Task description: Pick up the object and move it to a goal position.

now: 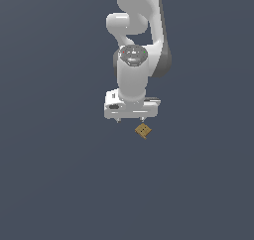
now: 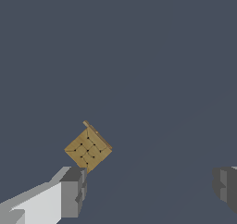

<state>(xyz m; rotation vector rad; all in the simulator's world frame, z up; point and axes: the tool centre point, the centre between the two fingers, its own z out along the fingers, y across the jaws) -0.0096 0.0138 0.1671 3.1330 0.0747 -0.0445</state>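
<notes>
**Gripper spread wide above the block, nothing held**

The white Panda arm [image 1: 133, 60] reaches down from the top of the exterior view, its wrist pointing straight downward and the broad white hand turned crosswise beneath it. The gripper [image 1: 130, 119] hangs at the bottom of the arm with only two short finger stubs showing under the hand. In the wrist view the two dark grey fingertips [image 2: 73, 190] stand far apart at opposite sides of the picture, so the jaws are wide open and hold nothing.

The surface [image 1: 59, 184] is a plain, flat, dark blue-grey expanse that fills both views from edge to edge. No walls, edges or other room features can be made out.

The object [image 1: 143, 130], a small tan-brown block with dark dots on its face, lies turned like a diamond, one corner pointing toward the gripper. In the exterior view it sits just below the gripper, slightly toward the exterior view's right, close under one finger stub. In the wrist view the object [image 2: 88, 147] lies just beyond one fingertip rather than midway between the two, and well apart from the other fingertip. Whether that nearer fingertip touches it cannot be told.
</notes>
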